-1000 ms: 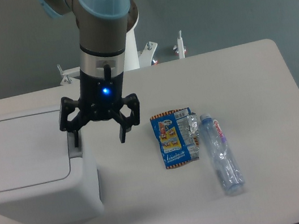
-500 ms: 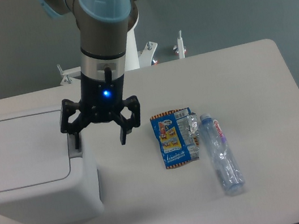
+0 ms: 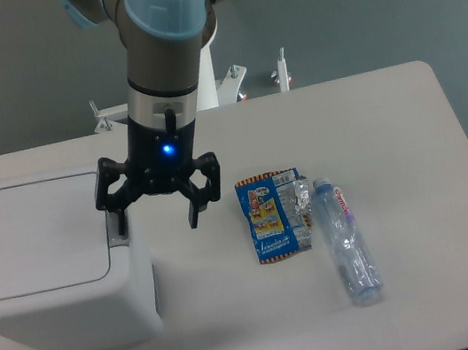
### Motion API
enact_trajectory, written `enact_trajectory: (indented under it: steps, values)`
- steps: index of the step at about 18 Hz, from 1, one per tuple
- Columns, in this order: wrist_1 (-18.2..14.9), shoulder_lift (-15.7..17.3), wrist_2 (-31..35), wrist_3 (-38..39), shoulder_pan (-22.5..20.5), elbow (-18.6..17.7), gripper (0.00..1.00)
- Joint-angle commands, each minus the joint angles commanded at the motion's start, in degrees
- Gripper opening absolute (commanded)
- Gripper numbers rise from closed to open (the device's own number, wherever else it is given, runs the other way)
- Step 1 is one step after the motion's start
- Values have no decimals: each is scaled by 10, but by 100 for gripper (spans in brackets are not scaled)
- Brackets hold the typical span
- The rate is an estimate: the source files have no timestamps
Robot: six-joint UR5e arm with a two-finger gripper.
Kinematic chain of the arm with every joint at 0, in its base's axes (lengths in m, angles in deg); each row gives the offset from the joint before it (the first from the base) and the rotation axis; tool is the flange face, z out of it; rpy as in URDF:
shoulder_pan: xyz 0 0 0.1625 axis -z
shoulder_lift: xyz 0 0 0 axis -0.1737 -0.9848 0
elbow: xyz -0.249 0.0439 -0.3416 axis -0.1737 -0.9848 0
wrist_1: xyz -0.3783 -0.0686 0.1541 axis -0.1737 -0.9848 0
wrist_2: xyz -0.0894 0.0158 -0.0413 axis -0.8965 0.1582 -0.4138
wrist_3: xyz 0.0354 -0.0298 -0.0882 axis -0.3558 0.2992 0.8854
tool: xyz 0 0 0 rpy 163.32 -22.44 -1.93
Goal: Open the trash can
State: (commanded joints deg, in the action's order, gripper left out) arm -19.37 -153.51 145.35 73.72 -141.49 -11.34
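Single arm reaching down from above, wrist tilted, blue light lit, end effector (image 3: 157,217) fingers spread wide

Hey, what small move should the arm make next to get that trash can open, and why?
Probably press straight down a little. The hand is open, and one finger sits right at the grey push-button tab on the edge of the trash can. The lid lies flat and closed, so the button looks not yet pushed.

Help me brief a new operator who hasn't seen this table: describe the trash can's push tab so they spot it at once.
Find the big white trash can at the table's left edge. On its right rim, beside the flat lid, sits the small grey tab, under the open gripper. It is the only grey part on the white bin.
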Motion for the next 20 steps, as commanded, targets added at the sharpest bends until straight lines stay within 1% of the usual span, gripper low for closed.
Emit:
enact_trajectory:
  steps: [14,16,18,20]
  values:
    - [-1,0,0,1,0,1,100]
    - [-1,4,0,-2,0,12,100]
    - [7,8,0,-4,-3,32,100]
    - [11,9,7,-6,-17,53,100]
